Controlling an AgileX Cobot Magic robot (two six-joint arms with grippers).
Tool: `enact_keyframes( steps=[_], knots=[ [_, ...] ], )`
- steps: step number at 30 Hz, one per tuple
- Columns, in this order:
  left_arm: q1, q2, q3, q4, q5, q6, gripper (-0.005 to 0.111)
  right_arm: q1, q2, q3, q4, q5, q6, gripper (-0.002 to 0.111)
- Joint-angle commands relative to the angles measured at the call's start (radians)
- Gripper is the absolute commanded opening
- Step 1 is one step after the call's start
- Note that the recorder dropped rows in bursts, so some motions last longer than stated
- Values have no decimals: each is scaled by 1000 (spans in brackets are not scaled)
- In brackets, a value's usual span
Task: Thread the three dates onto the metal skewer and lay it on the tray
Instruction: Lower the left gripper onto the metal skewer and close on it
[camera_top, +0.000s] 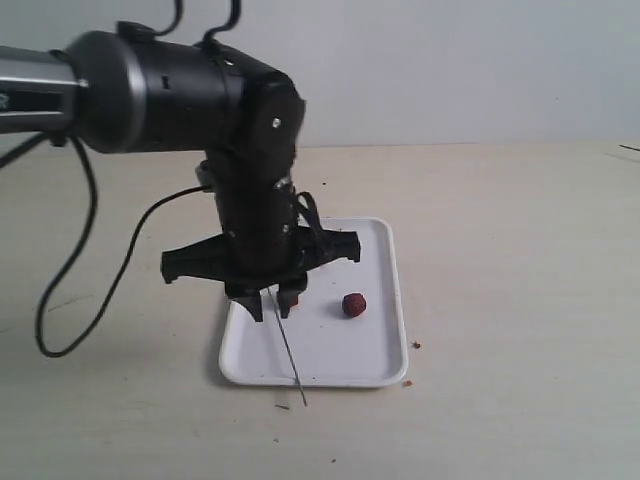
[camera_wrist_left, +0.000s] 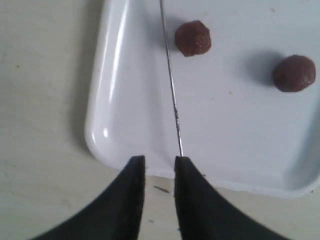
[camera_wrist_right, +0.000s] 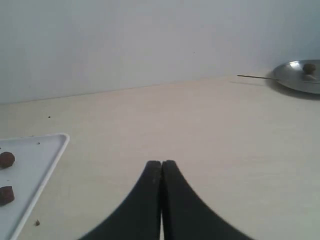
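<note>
The left gripper (camera_wrist_left: 159, 159) hangs over the tray (camera_wrist_left: 107, 100), its two black fingers (camera_wrist_left: 192, 195) pointing down at the tray's rim by a rounded corner. We see the jaws standing narrowly apart, with a slim gap of pale table (camera_wrist_left: 45, 125) showing between them. They clamp nothing. The metal skewer (camera_wrist_left: 171, 85) is a very thin grey rod. In the left wrist view, one of its ends meets the inner tip of one finger and the rest runs away across the white tray floor. In the exterior view it appears as a fine line slanting from the fingertips toward the tray's near rim, and its tip shows just past that rim. We cannot tell whether it lies flat or leans.

Three wrinkled reddish-brown dates lie loose on the tray, none of them on the rod. One date (camera_wrist_left: 193, 38) sits just beside the skewer. Another date (camera_wrist_left: 294, 73) rests well apart from it, toward the middle of the tray. A few brown crumbs (camera_top: 416, 345) dot the table next to the tray.

The right gripper (camera_wrist_right: 161, 164) is off to the side above bare table, its fingers pressed together and empty. A round metal dish (camera_wrist_right: 295, 75) stands far behind it.
</note>
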Motion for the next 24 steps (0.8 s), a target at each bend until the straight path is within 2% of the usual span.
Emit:
enact_keyframes(
  steps=[1,4,9,24],
  knots=[
    [-12,102,-121,7,104,-78,41,-4,-6,3,1,-10,-6,0],
    [-12,147,-137,7,75,-117,46,-4,-6,3,1,-10,-6,0],
    [-3,175,-137,2,7,-124,46,-4,-6,3,1,-10,-6,0],
    [-3,227,-137,-23,-31,-108,46,-4,-6,3,1,-10,-6,0]
  ],
)
